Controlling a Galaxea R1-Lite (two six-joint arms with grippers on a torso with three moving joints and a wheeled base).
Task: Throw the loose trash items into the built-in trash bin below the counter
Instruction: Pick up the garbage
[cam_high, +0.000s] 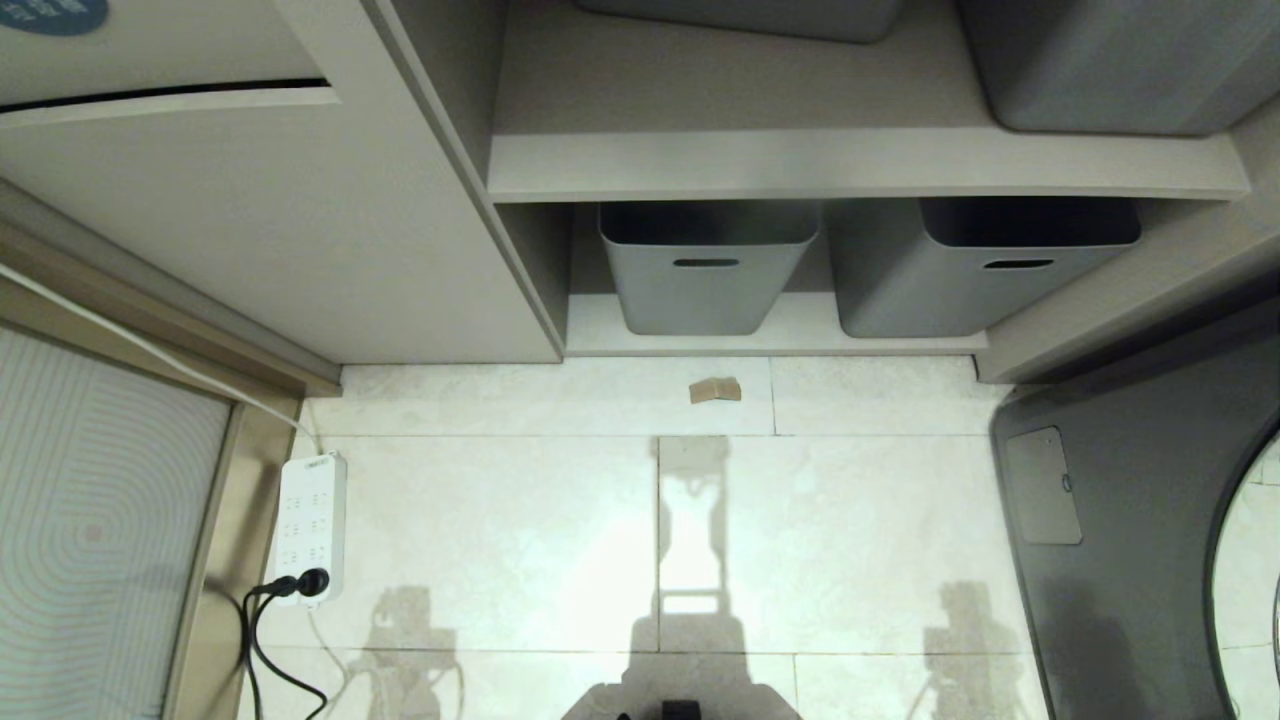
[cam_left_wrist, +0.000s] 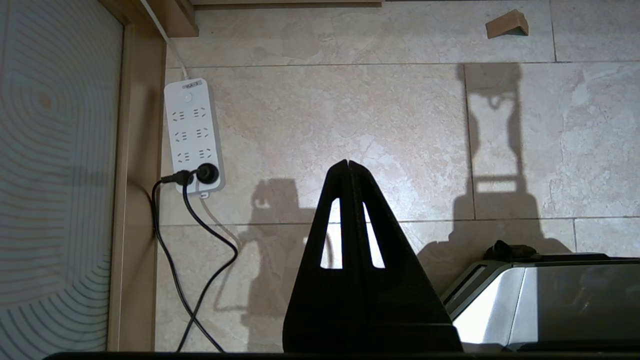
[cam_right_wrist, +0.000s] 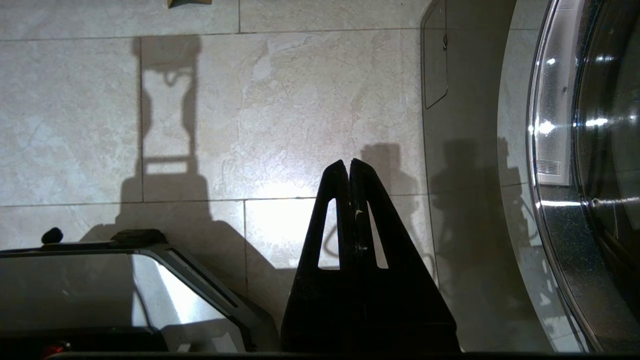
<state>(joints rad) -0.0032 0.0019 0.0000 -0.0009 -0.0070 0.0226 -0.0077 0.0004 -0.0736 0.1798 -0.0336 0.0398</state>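
A small folded tan cardboard piece (cam_high: 715, 390) lies on the pale floor tiles just in front of the low shelf; it also shows in the left wrist view as the same cardboard piece (cam_left_wrist: 507, 24), and its edge (cam_right_wrist: 189, 2) shows in the right wrist view. The built-in trash bin (cam_high: 150, 70) is the beige cabinet front at the upper left, its flap slightly ajar under a blue sticker (cam_high: 55, 14). My left gripper (cam_left_wrist: 348, 163) hangs shut and empty above the floor, well short of the cardboard. My right gripper (cam_right_wrist: 349, 162) is likewise shut and empty. The counter is out of view.
Two grey tubs (cam_high: 705, 265) (cam_high: 985, 265) with slot handles stand on the low shelf, more tubs on the shelf above. A white power strip (cam_high: 312, 525) with a black plug and cable lies at the left by a framed panel. A grey appliance with a round door (cam_high: 1130, 520) stands at the right.
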